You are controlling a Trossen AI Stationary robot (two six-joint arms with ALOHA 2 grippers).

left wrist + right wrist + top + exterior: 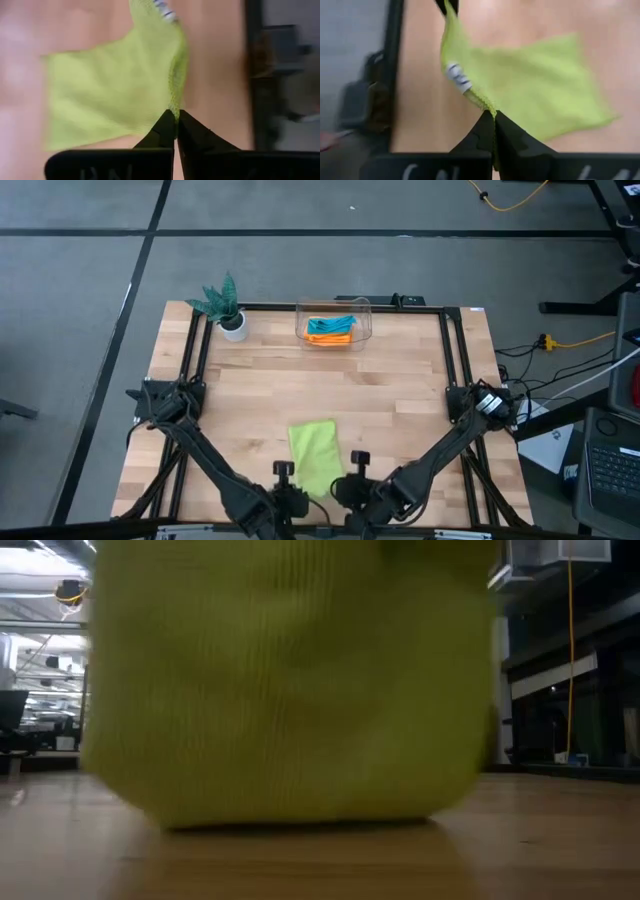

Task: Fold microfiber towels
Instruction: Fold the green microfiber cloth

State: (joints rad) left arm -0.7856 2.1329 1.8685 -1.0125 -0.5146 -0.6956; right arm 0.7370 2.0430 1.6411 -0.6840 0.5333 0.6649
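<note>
A lime green microfiber towel [314,454] is near the table's near edge, between my two grippers. My left gripper [296,498] is shut on its near left corner and my right gripper [340,492] on its near right corner. The near edge, with a white label [458,78], is raised between them. The far part of the towel [100,95] slopes down toward the wood. In the low view the towel [290,680] fills most of the picture. An orange towel [330,338] and a teal-blue towel [330,326] lie in a clear container at the far edge. My left gripper pinches the towel's near left corner [174,106] between its two fingertips, coming slanting down from the near side. The corner is lifted off the table and the cloth falls away below it. My right gripper pinches the near right corner [489,106] between its two fingertips, also slanting down from the near side. That corner is lifted, and the hem runs slack from it to the other gripper.
A clear container [334,310] stands at the table's far edge. A small green plant in a white pot [226,308] is to its left. A black frame [455,360] runs along the table's sides. Bare wood [330,390] lies between the towel and the container.
</note>
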